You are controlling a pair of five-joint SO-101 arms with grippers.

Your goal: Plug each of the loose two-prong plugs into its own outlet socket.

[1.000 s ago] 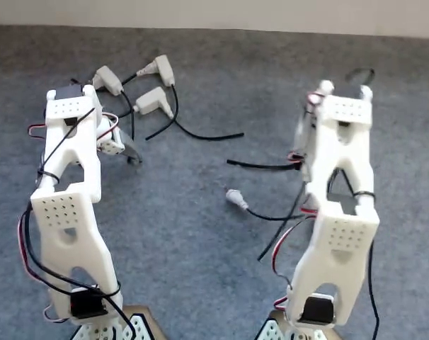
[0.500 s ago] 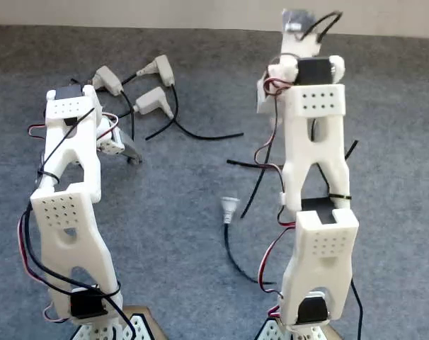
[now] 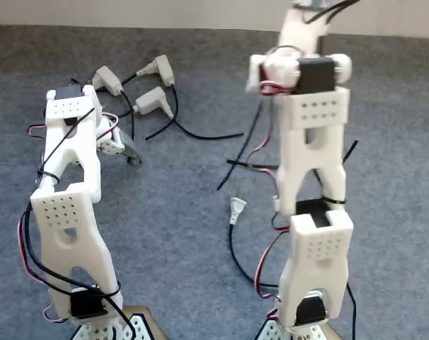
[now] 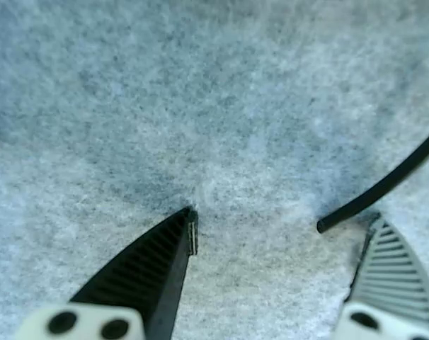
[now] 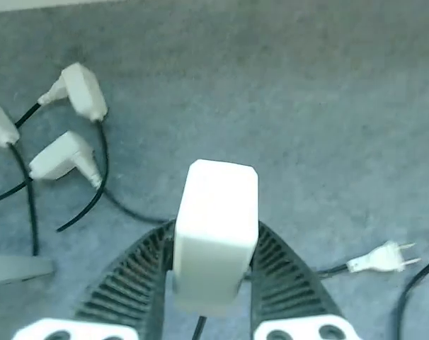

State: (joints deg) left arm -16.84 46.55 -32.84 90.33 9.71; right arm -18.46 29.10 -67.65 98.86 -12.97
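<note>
gripping: right gripper (image 5: pixel 214 228) clamped on white socket block (image 5: pixel 216 198) | two-prong plug (image 3: pixel 236 210) on carpet (image 3: pixel 179 212), 7 o'clock from it in high view, well apart | left gripper (image 4: pixel 285 219) spread apart, cable end (image 4: pixel 324 225) between its fingers

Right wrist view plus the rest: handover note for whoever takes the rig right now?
Right gripper: shut on a white corded block, held above the carpet.
Left gripper: open, low over the carpet beside a black cable end, holding nothing.
Two-prong plug lies loose beside the right arm; three white connectors lie ahead of the left arm.
Done: nothing mated. Left: every plugging.
</note>
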